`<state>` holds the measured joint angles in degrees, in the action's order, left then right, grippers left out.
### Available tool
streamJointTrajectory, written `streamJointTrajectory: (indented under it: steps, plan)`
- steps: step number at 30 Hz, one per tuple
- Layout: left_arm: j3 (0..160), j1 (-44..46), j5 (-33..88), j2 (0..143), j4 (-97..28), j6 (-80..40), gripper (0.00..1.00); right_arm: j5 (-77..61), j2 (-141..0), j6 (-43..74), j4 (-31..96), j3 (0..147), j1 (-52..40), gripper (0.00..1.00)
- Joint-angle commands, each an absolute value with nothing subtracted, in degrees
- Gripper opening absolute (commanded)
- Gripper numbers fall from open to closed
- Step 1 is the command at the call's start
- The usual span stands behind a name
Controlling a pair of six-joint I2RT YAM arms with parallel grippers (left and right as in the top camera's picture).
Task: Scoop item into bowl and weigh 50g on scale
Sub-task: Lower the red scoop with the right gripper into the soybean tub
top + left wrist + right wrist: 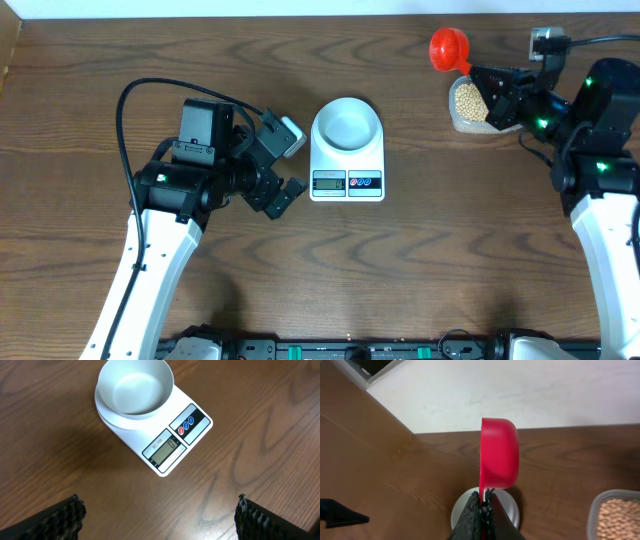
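dark wood-grain tabletop [450, 250], white wall [545, 390] behind. small round tan-yellow beans [468, 98] lie loose in a clear rounded-rectangular plastic container [594, 510] at the far right, well apart from the scale. judged light, hard and free-rolling: not to be gripped, only scooped and poured gently. red plastic measuring scoop [499, 455] is the handhold. right fingers [472, 517] are pinched tight on its thin handle, cup tipped on its side near the container, no beans seen in it. small round pale blue-white bowl [150, 402] sits empty on the flat white rectangular digital scale [172, 447], mid-tabletop. left fingers [60, 517] spread wide, holding nothing, just left of the scale.
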<state>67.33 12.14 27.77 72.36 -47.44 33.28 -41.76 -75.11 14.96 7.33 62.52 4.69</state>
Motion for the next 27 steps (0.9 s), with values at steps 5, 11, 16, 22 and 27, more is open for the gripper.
streamJointTrajectory:
  steps: [5, 11, 16, 22, 27]
  plan:
    - [69.52, 11.9, 28.1, 71.68, -47.11, 33.39, 0.98, -37.93, -74.37, 11.7, 8.45, 63.22, 4.84, 0.01]
    - [69.52, 11.9, 28.08, 71.68, -47.09, 33.36, 0.98, -36.1, -74.37, 11.68, 8.34, 63.22, 4.84, 0.01]
    - [69.52, 11.9, 28.1, 71.66, -47.07, 32.49, 0.98, -36.12, -74.37, 11.73, 7.66, 63.22, 4.84, 0.01]
    - [69.54, 11.9, 28.1, 70.24, -46.87, 32.56, 0.98, -36.12, -74.37, 11.73, 7.2, 63.22, 4.82, 0.01]
    - [69.54, 11.64, 28.08, 67.66, -47.44, 35.55, 0.98, -36.1, -74.37, 11.7, 7.01, 63.22, 4.82, 0.01]
